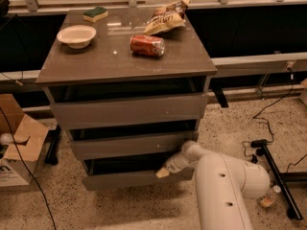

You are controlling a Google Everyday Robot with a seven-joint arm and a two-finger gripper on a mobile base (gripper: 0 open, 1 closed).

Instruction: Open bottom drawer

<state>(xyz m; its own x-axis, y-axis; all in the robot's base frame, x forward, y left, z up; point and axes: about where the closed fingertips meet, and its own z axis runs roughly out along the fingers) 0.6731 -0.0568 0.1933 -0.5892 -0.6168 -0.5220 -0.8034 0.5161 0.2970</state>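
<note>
The bottom drawer (127, 179) is the lowest of three flat grey-brown fronts on the cabinet (110, 61). It stands a little way out, with a dark gap above its front. My gripper (163, 172) is at the right part of that drawer's top edge, its pale tip against the front. My white arm (225, 186) reaches in from the lower right. The middle drawer (124, 145) and the taller top drawer (127, 110) sit above.
On the cabinet top lie a white bowl (76, 35), a green sponge (95, 14), a red can (147, 45) on its side and a chip bag (166, 17). A cardboard box (17, 147) stands on the floor at left. Cables and a black stand (276, 174) lie at right.
</note>
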